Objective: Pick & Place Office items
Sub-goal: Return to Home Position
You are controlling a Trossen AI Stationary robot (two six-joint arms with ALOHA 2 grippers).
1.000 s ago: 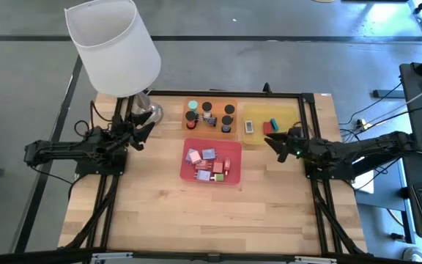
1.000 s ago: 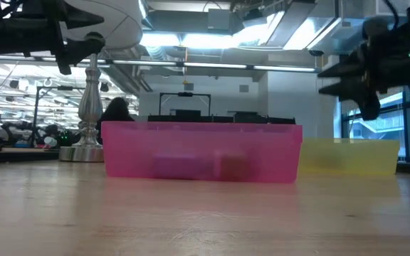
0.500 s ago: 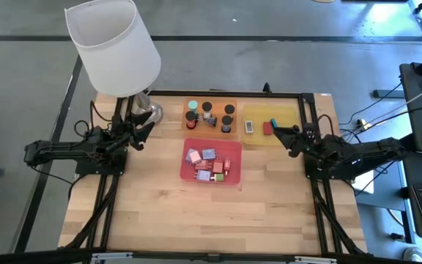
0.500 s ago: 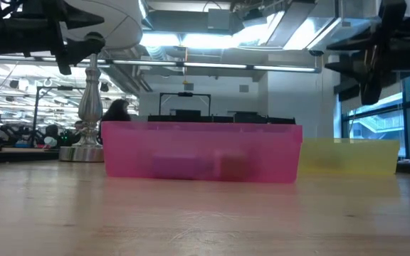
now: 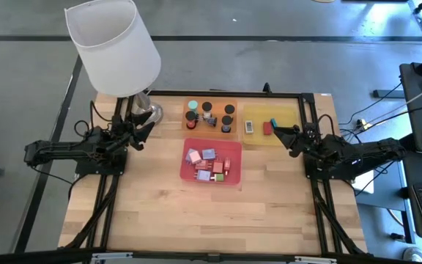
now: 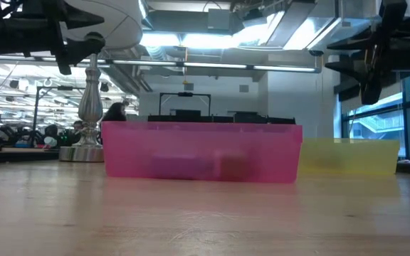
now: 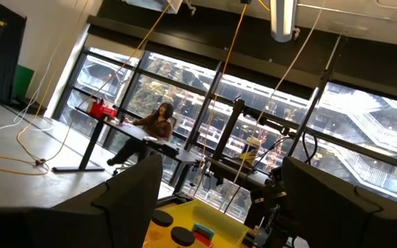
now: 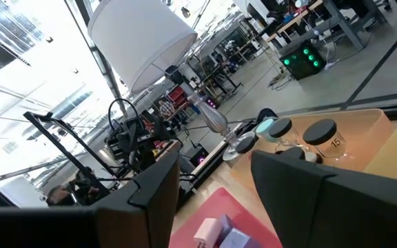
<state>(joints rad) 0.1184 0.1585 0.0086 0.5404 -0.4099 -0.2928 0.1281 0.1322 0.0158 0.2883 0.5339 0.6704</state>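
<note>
the near half of the table [image 5: 196, 220] is open wood from the red tray [image 5: 196, 144] to the front edge, with dark frame rails [image 5: 108, 198] running down both sides and across the back. the three trays sit close together toward the back middle: the orange tray [image 5: 217, 103] at the back, the yellow tray [image 5: 288, 114] just beside it on the right, and the red tray in front of the orange one. a white-shaded lamp [image 5: 112, 48] stands at the back left corner. the office items all lie in the trays: small clear jars with black or teal lids in the orange one, a huddle of red, pink, lavender-blue and green blocks [image 5: 209, 165] in the red one, and small flat rectangles [image 5: 248, 127], white, teal and red, in the yellow one. beyond the table the room is a wide workshop with tall windows, and a person [image 7: 158, 120] sits at a desk far off. the left gripper [image 5: 141, 133] hangs raised at the left side, just beside the lamp's base, its fingers spread wide with nothing between them. the right gripper [image 5: 280, 139] hangs raised at the right side, over the yellow tray's near right corner, fingers likewise apart and holding nothing; the low view shows both well above the tray walls.
</note>
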